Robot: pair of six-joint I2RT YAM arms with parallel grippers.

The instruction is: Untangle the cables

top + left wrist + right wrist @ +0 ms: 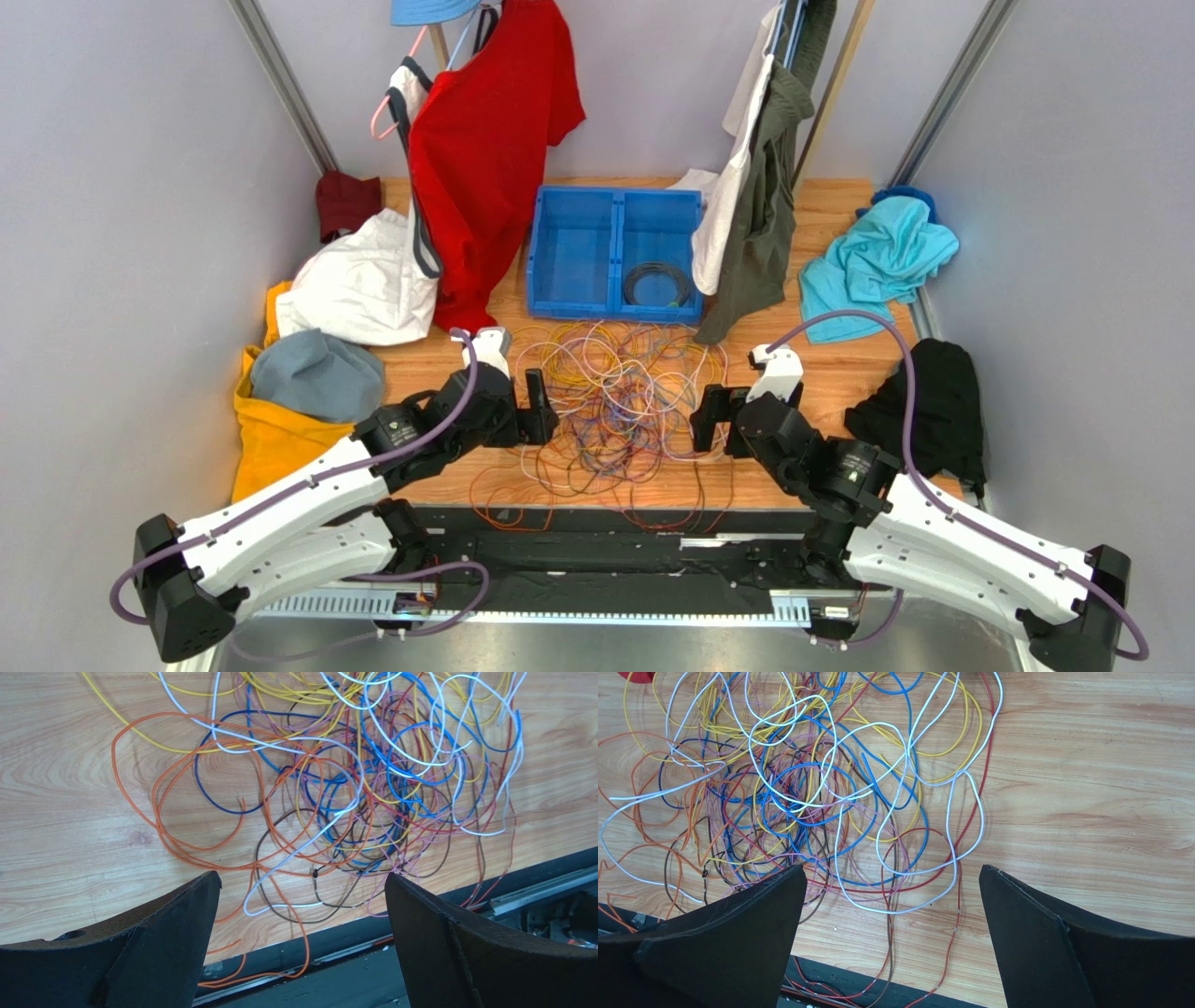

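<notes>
Cables (617,406) lie in one tangled heap on the wooden table (842,371), in the lower middle of the top view, between the two grippers. Orange, yellow, white, blue, red, purple and brown strands loop over one another. A few orange and red ones spill past the table's edge toward the bottom of the frame, onto the black rail (589,546).

The left gripper (536,403) sits at the left edge of the heap with its fingers spread wide and nothing between them. In its wrist view the tangle fills the upper middle and right of the frame. Orange loops spread out to the left, and a white strand and a brown loop reach down into the gap between the fingers.

The right gripper (713,417) sits at the right edge of the heap, also spread wide and holding nothing. In its wrist view the tangle takes up the upper left and centre, with a white loop and a red strand reaching lowest. Bare wood fills the right of that frame.

Above the heap in the top view stands a blue bin (540,252) with a black ring (629,287) in its right compartment. A red shirt (484,154) hangs at upper centre, a white cloth (358,287) lies at the left, and a teal cloth (877,259) at the right.
</notes>
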